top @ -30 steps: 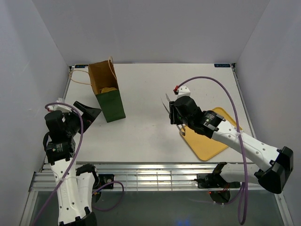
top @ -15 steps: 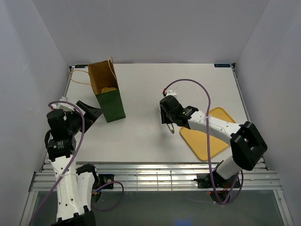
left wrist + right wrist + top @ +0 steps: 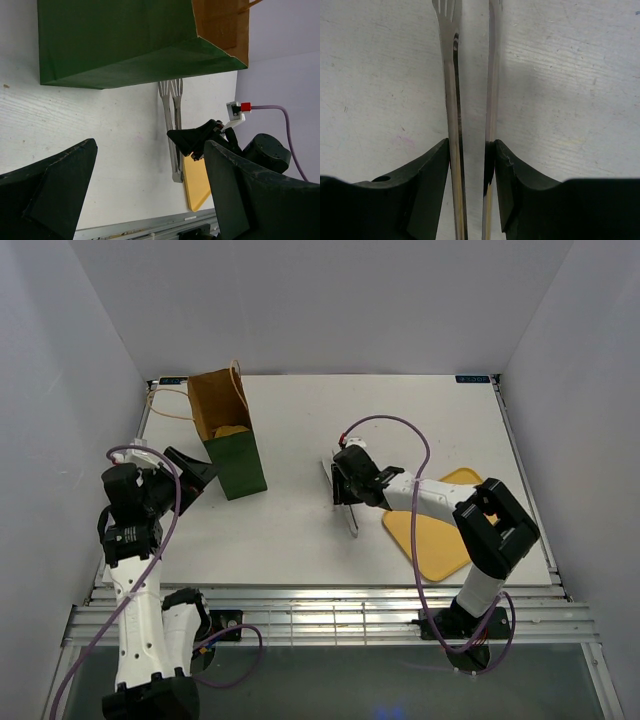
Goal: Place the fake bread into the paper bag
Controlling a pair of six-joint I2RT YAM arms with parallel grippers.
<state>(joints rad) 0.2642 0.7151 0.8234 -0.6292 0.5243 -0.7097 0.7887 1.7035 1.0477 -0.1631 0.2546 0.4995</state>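
Nearest, yellow tray [image 3: 440, 540]. Next, right gripper [image 3: 472, 150]: jaws part-closed, pinching both arms of the metal tongs [image 3: 451, 75]. Opposite, left gripper [image 3: 197, 477]: jaws fully wide, holding nothing, near paper bag [image 3: 238, 462]. Farthest, fake bread [image 3: 232, 430] inside bag; probably light, stiff, smooth, so grip across middle.

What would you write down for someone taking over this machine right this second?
Left gripper: open, empty, beside the bag.
Right gripper: shut on the tongs; their tips hold nothing.
Bread: a yellowish piece lies inside the upright bag. None shows on the table or the visible part of the tray.
Done: bread seems bagged.
Left: probably just set the tongs down, after checking the hidden part of the tray.
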